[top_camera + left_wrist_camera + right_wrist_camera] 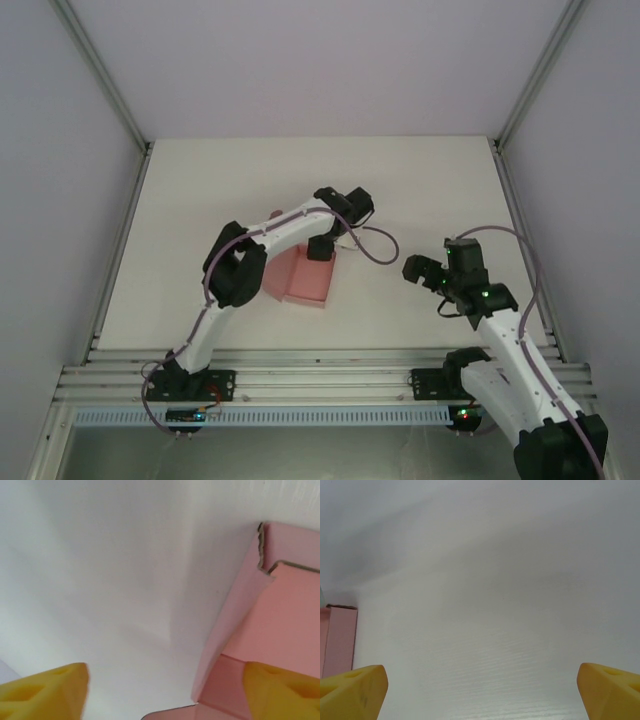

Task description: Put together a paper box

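The pink paper box [305,280] lies on the white table just left of centre, partly folded with raised side walls. My left gripper [321,248] hangs over its far right corner. In the left wrist view this gripper [165,700] is wide open; one yellow finger [282,690] is over the box's inside [280,625] and the other is over bare table, with a box wall between them, untouched. My right gripper [420,271] hovers to the right of the box, open [480,695] above bare table. The box's edge [339,637] shows at the far left.
The white table [430,190] stretches behind and to both sides of the box. Aluminium rails [320,378] run along the near edge, and grey enclosure walls stand on both sides. A purple cable [381,247] loops between the two arms.
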Robot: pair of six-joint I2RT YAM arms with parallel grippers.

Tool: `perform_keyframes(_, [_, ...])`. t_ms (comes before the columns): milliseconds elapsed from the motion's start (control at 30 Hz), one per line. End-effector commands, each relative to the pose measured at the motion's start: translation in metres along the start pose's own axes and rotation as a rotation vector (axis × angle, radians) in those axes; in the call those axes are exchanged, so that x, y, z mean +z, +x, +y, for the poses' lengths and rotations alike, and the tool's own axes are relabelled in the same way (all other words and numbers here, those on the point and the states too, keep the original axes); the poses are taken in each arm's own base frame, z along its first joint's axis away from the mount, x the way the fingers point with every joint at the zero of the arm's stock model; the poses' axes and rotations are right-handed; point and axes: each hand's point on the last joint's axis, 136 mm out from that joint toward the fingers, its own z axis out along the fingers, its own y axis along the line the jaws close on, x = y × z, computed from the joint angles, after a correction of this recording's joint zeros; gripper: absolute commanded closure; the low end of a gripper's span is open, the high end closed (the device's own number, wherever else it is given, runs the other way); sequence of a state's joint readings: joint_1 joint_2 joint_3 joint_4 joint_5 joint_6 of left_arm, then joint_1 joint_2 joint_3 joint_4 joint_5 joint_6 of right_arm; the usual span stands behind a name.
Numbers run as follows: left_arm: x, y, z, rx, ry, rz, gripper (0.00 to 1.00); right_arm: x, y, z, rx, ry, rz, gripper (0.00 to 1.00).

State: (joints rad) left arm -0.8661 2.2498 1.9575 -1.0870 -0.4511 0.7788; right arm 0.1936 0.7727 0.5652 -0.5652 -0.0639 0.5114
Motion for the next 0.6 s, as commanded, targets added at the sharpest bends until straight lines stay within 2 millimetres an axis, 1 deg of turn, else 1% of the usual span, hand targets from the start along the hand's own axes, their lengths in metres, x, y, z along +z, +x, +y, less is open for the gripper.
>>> perform_keyframes(0, [-0.049, 0.002, 0.024, -0.086, -0.066, -0.110, 0.12, 0.000, -0.009, 0.013, -0.068, -0.059, -0.020, 0.01])
perform_keyframes(33, [-0.058, 0.003, 0.029, -0.127, -0.078, -0.145, 0.03, 0.001, -0.010, 0.021, -0.084, -0.095, -0.019, 0.01])
perform_keyframes(67, [-0.070, 0.004, 0.036, -0.187, -0.097, -0.195, 0.00, 0.002, -0.012, 0.030, -0.106, -0.134, -0.014, 0.01])
perform_keyframes(133, [-0.091, 0.011, 0.049, -0.325, -0.148, -0.299, 0.00, 0.006, -0.015, 0.044, -0.150, -0.182, 0.004, 0.01])
perform_keyframes(200, [-0.114, 0.023, 0.067, -0.523, -0.235, -0.412, 0.00, 0.012, -0.015, 0.062, -0.224, -0.224, 0.029, 0.01])
perform_keyframes(233, [-0.129, 0.031, 0.073, -0.651, -0.254, -0.488, 0.00, 0.016, -0.016, 0.071, -0.269, -0.234, 0.043, 0.01])
perform_keyframes(267, [-0.137, 0.039, 0.076, -0.778, -0.252, -0.544, 0.00, 0.019, -0.015, 0.082, -0.330, -0.248, 0.060, 0.01])
perform_keyframes(300, [-0.146, 0.055, 0.080, -0.926, -0.256, -0.581, 0.01, 0.024, -0.014, 0.093, -0.394, -0.260, 0.078, 0.01])
perform_keyframes(333, [-0.150, 0.076, 0.079, -1.096, -0.236, -0.599, 0.00, 0.030, -0.013, 0.106, -0.459, -0.263, 0.099, 0.01])
perform_keyframes(400, [-0.147, 0.114, 0.069, -1.385, -0.174, -0.606, 0.00, 0.044, -0.010, 0.131, -0.578, -0.286, 0.138, 0.01])
perform_keyframes(433, [-0.139, 0.133, 0.060, -1.528, -0.128, -0.608, 0.00, 0.052, -0.008, 0.145, -0.637, -0.295, 0.165, 0.01])
perform_keyframes(467, [-0.130, 0.147, 0.051, -1.628, -0.080, -0.608, 0.00, 0.059, -0.004, 0.158, -0.706, -0.304, 0.194, 0.02])
perform_keyframes(500, [-0.121, 0.157, 0.040, -1.685, -0.028, -0.611, 0.00, 0.067, 0.001, 0.170, -0.779, -0.315, 0.227, 0.02])
perform_keyframes(567, [-0.105, 0.184, 0.018, -1.820, 0.006, -0.580, 0.00, 0.086, 0.009, 0.192, -0.904, -0.315, 0.285, 0.04])
